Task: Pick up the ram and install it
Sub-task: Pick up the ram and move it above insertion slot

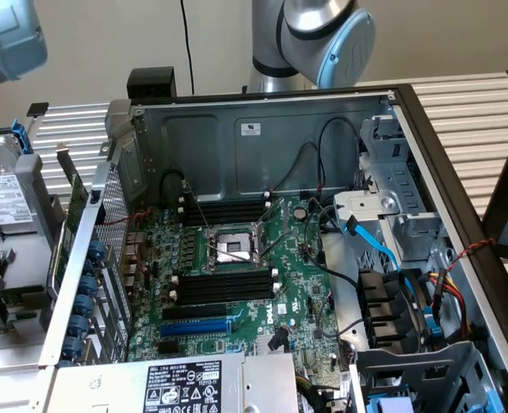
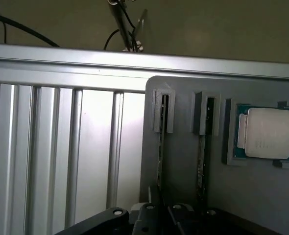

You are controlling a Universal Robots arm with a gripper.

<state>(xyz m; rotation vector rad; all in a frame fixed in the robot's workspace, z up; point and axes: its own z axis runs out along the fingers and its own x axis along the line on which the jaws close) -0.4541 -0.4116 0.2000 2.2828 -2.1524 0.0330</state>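
Gripper (image 2: 161, 214) is right at the ram (image 2: 159, 147), which stands on edge in the gray holder (image 2: 262, 196), in the slot farther from the CPU (image 2: 268, 133). Can't tell if it's clamped. I'd want the grip centred and square, the pull straight along the slot, clear of the neighbouring stick (image 2: 202, 147).

Power supply label (image 1: 183, 385): in front of the CPU socket (image 1: 234, 247), toward the camera; certification marks and small print, none legible.
Case wall sticker (image 1: 250, 128): behind the socket; white, print too small to read.
Grey unit label (image 1: 0, 194): to the exterior view's left of the socket, outside the case; unreadable.
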